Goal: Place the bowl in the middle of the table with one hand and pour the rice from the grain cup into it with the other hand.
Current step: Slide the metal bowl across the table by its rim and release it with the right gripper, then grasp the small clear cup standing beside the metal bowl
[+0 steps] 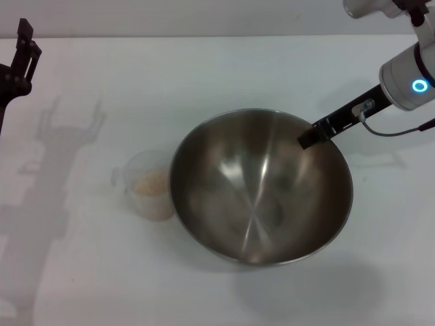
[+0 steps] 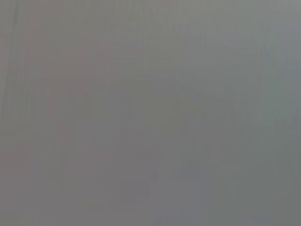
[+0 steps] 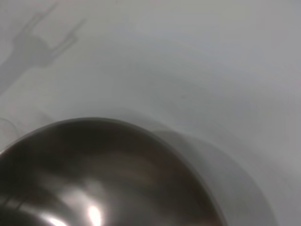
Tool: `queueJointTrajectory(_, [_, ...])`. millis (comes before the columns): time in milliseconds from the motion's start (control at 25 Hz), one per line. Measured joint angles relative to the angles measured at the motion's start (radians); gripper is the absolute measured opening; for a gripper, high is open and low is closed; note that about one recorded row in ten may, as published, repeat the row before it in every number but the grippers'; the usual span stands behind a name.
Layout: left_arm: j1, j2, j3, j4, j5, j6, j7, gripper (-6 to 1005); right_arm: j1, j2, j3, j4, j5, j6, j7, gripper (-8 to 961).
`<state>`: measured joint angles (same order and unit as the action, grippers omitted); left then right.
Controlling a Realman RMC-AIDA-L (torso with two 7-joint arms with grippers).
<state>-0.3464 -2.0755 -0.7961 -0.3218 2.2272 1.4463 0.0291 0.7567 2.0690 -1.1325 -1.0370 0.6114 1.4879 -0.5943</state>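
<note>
Bowl [image 1: 262, 197] sits mid-surface [image 1: 204, 68], my right gripper [image 1: 309, 138] at its far rim, jaws opening to release it. Placement looks nearly done. Grain cup [image 1: 148, 185] with rice [image 1: 152, 185] touches its left side, unpoured. Left gripper [image 1: 20, 58] parked far left, jaws open.
</note>
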Motion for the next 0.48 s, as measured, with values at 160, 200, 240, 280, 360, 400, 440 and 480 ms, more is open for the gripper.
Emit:
queueJointTrajectory(160, [0.001,0.000,0.000,0.002,0.000,0.006,0.000,767,-0.008,0.003,0.001,-0.056,0.000,0.001,0.005,182])
queueJointTrajectory(200, [0.001,0.000,0.000,0.002,0.000,0.006,0.000,767,-0.015,0.004,0.001,-0.083,0.000,0.003,0.005,213])
queueJointTrajectory(240, [0.002,0.000,0.000,0.005,0.000,0.017,0.000,766,-0.020,0.005,0.001,-0.105,-0.001,0.004,0.006,244])
queueJointTrajectory(280, [0.002,0.000,0.000,0.005,0.000,0.017,0.000,765,-0.024,0.005,0.000,-0.127,-0.001,0.004,0.007,276])
queueJointTrajectory(360, [0.004,0.000,0.000,0.003,0.000,0.018,0.000,764,-0.028,0.005,0.000,-0.160,-0.001,0.003,0.006,329])
queueJointTrajectory(400, [0.004,0.000,0.000,0.003,0.000,0.018,0.000,764,-0.029,0.005,0.000,-0.175,-0.001,0.000,0.006,351])
queueJointTrajectory(440, [0.004,0.000,0.000,0.003,0.000,0.018,0.000,763,-0.031,0.005,0.000,-0.209,-0.001,-0.018,-0.005,373])
queueJointTrajectory(480, [0.006,0.000,0.000,0.003,0.000,0.019,0.000,762,-0.031,0.005,0.000,-0.209,-0.001,-0.018,-0.005,395])
